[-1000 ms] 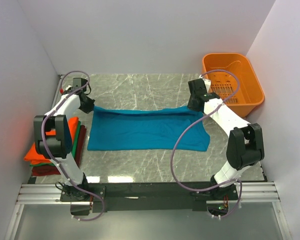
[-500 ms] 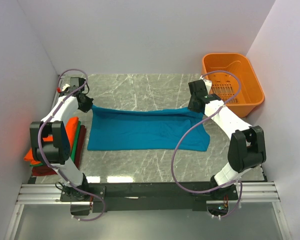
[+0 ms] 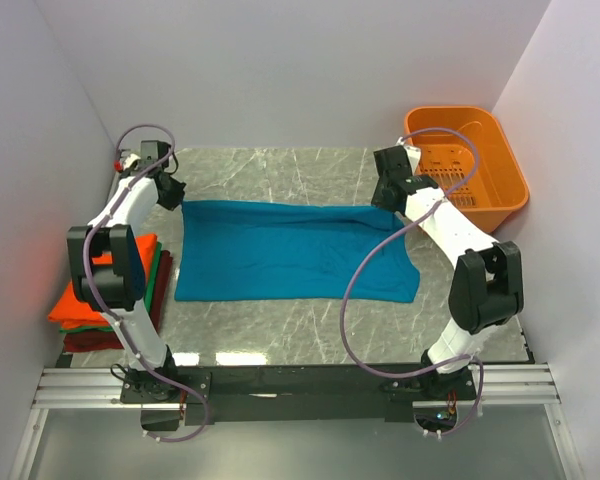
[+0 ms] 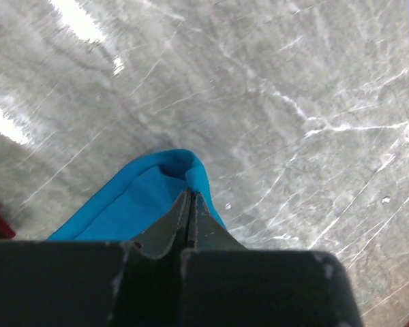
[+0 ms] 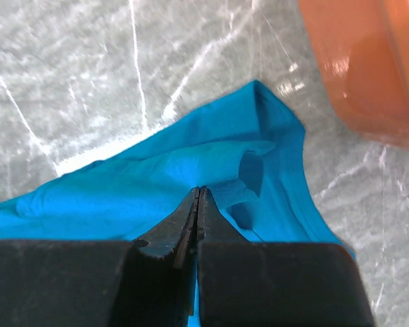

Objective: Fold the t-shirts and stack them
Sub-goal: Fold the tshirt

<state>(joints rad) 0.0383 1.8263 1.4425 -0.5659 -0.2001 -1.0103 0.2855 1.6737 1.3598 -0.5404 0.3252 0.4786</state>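
Observation:
The teal-blue t-shirt (image 3: 295,252) lies spread across the marble table, its far edge stretched between my two grippers. My left gripper (image 3: 172,200) is shut on the shirt's far left corner (image 4: 167,197), with the jaws pressed together over the cloth. My right gripper (image 3: 384,200) is shut on the far right corner (image 5: 211,167), jaws closed with cloth between them. A stack of folded t-shirts (image 3: 90,305), orange on top with green and dark red below, sits at the left edge.
An orange plastic basket (image 3: 485,195) stands at the back right, close to my right arm; its rim also shows in the right wrist view (image 5: 368,61). White walls close in the table on the left, back and right.
Both grippers have carried the shirt's far edge towards the back of the table, lifting it a little so the edge is now straighter.

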